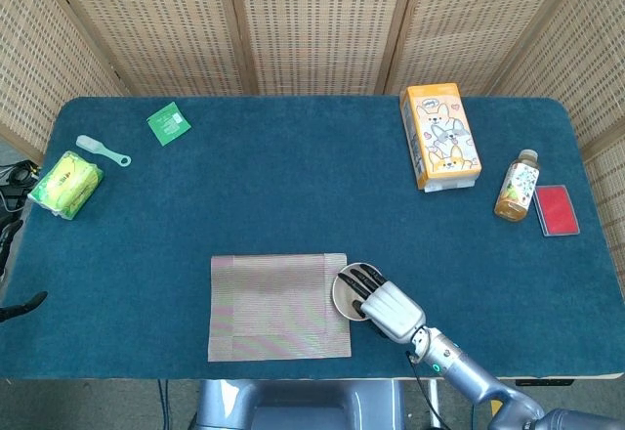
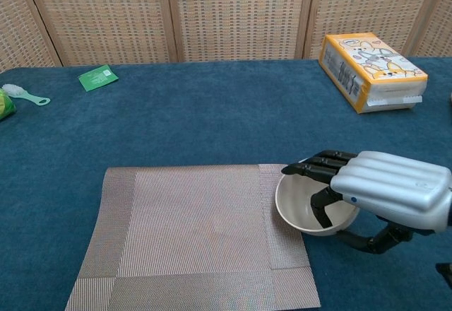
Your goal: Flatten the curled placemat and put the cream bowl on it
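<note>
The woven grey placemat (image 1: 278,305) (image 2: 191,233) lies flat near the table's front edge. The cream bowl (image 1: 344,291) (image 2: 300,208) is upright at the mat's right side, its left part over the mat's right border. My right hand (image 1: 386,303) (image 2: 388,184) grips the bowl from the right, with fingers over the far rim and into the bowl and the thumb low beside it. Whether the bowl touches the mat I cannot tell. Of my left hand (image 1: 20,308), only dark fingertips show at the far left edge, spread apart and holding nothing.
An orange tissue box (image 1: 440,135) (image 2: 371,61) lies at the back right, with a drink bottle (image 1: 516,185) and a red flat case (image 1: 557,209) near the right edge. A green packet (image 1: 169,122), a small brush (image 1: 102,150) and a yellow-green pack (image 1: 66,184) lie at the back left.
</note>
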`<action>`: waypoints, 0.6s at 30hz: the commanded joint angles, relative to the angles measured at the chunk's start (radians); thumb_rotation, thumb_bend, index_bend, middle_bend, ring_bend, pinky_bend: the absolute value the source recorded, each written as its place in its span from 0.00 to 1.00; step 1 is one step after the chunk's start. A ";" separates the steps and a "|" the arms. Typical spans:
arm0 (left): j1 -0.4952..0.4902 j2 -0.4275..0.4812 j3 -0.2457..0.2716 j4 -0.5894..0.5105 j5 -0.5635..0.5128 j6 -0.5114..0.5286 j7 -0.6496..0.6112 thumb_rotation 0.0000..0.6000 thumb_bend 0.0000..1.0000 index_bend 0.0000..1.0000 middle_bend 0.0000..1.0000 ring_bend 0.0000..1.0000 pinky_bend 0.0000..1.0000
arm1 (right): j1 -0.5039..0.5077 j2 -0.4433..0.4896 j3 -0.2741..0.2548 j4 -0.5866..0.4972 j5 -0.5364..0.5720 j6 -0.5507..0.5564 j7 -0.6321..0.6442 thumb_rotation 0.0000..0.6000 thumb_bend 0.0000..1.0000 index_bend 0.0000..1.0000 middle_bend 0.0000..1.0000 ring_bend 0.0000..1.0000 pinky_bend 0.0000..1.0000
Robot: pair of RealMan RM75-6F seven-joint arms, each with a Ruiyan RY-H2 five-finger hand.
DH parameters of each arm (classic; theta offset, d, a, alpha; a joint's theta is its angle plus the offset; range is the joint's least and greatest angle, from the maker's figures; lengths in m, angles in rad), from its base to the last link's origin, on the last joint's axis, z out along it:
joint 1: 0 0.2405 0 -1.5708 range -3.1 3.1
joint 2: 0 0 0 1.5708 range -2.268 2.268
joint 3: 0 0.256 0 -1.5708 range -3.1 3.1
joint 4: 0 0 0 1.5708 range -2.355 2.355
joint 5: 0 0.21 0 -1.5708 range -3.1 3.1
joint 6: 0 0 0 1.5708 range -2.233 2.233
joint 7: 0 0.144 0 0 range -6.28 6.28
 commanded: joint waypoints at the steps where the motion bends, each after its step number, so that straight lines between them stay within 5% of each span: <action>1: -0.001 -0.001 0.001 0.001 -0.001 -0.002 0.001 1.00 0.00 0.00 0.00 0.00 0.00 | -0.002 -0.002 0.013 0.007 -0.015 0.063 0.043 1.00 0.68 0.64 0.00 0.00 0.00; 10: -0.002 -0.002 0.001 0.002 -0.006 -0.008 0.001 1.00 0.00 0.00 0.00 0.00 0.00 | 0.011 0.027 0.092 0.050 0.017 0.180 0.187 1.00 0.69 0.66 0.00 0.00 0.00; 18: -0.006 -0.001 -0.001 0.004 -0.013 -0.016 -0.001 1.00 0.00 0.00 0.00 0.00 0.00 | 0.030 0.065 0.225 0.158 0.241 0.139 0.316 1.00 0.69 0.67 0.00 0.00 0.00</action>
